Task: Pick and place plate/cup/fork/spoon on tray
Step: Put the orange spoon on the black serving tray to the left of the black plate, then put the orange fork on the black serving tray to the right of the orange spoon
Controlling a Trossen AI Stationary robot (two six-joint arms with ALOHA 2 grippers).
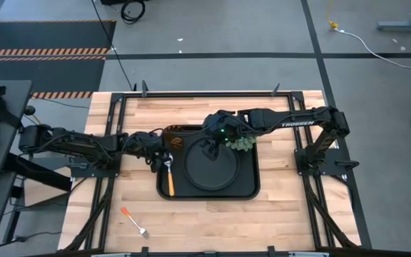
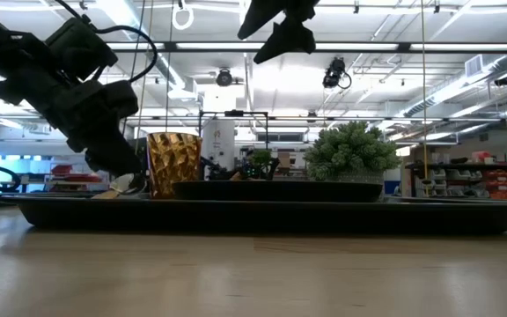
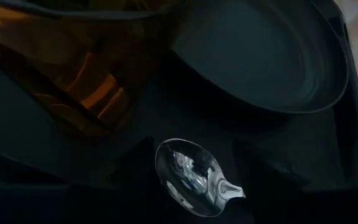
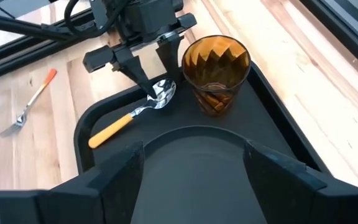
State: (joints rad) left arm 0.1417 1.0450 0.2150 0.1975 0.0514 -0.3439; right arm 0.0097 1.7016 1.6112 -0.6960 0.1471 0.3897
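The black tray [image 1: 252, 187] holds the round black plate [image 1: 209, 171], the amber cup [image 1: 176, 143] standing at its far left corner, and the orange-handled spoon [image 1: 168, 177] lying along its left side. The fork [image 1: 133, 221] lies on the table toward the near left. My left gripper [image 4: 159, 87] is open and low over the tray, with its fingers on either side of the spoon's bowl [image 4: 163, 93]. My right gripper [image 4: 194, 165] is partly open and empty, raised above the plate [image 4: 191, 155]. My left gripper comes slanting down from the table's left. One fingertip [image 4: 148, 92] stands right at the spoon's neck [image 4: 146, 106]; I cannot tell whether it touches. The spoon lies flat on the tray floor, bowl toward the cup.
A green plant ball [image 1: 240, 143] sits at the tray's far right, beside the plate and under my right arm. Bare wooden table lies to the left, right and near side of the tray.
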